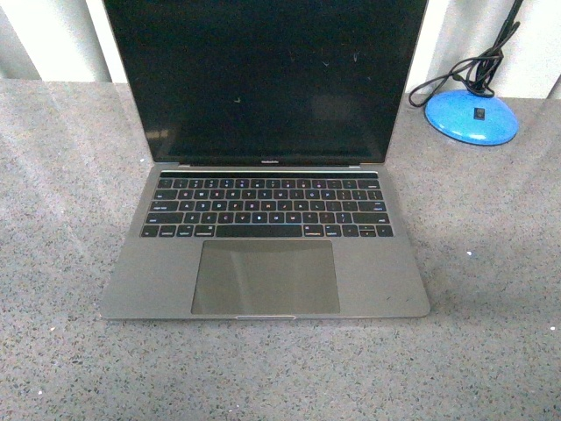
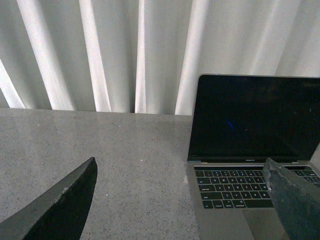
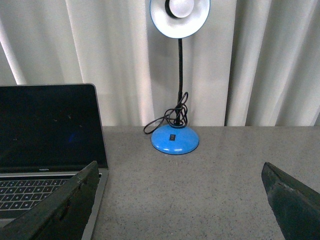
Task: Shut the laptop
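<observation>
blue lamp (image 3: pixel 175 140) — black gooseneck, white shade | speckled grey tabletop (image 1: pixel 70 175) | white curtain (image 2: pixel 100 50)

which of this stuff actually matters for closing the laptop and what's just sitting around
For the job:
- slim space-grey metal laptop, lid open, screen dark
- left gripper and right gripper, both open and empty

Just lying about:
- blue-based desk lamp with black gooseneck
- its tangled black cord
- white curtain behind
- grey speckled tabletop, bearing the laptop and the lamp
</observation>
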Robot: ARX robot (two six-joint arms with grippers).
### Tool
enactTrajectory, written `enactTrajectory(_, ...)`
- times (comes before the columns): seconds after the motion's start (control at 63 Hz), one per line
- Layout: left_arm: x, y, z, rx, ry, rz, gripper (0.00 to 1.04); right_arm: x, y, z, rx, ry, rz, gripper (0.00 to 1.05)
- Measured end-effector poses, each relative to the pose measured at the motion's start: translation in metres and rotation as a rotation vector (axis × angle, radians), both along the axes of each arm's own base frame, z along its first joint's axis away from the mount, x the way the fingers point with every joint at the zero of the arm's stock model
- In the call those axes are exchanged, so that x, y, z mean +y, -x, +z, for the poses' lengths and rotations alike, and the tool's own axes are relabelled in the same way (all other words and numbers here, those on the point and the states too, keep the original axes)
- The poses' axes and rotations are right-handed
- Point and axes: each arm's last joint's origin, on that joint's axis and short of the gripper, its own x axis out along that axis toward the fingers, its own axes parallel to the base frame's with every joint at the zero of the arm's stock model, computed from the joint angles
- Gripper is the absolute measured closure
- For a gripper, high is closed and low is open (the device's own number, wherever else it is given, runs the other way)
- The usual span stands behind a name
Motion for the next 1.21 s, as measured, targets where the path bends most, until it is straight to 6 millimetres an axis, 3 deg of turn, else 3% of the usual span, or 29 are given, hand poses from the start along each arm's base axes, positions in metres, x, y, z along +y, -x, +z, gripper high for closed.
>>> enactTrajectory(1.063,0.000,0.000,0.000,0.000,0.000,0.000,0.07,0.000,0.000,0.000,0.003,0.000,-0.005,0.10)
enactTrajectory(1.095,0.000,0.000,0.000,0.006,0.002,0.009,0.07,0.000,-0.001,-0.001,0.140,-0.024,-0.093,0.10)
enactTrajectory(1.127,0.001,-0.001,-0.003,0.138,0.043,0.099,0.07,-0.003,-0.004,-0.001,0.329,-0.011,-0.195,0.10)
enactTrajectory(1.206,0.007,-0.011,-0.002,0.316,0.121,0.179,0.07,-0.010,-0.020,-0.003,0.472,0.013,-0.231,0.10)
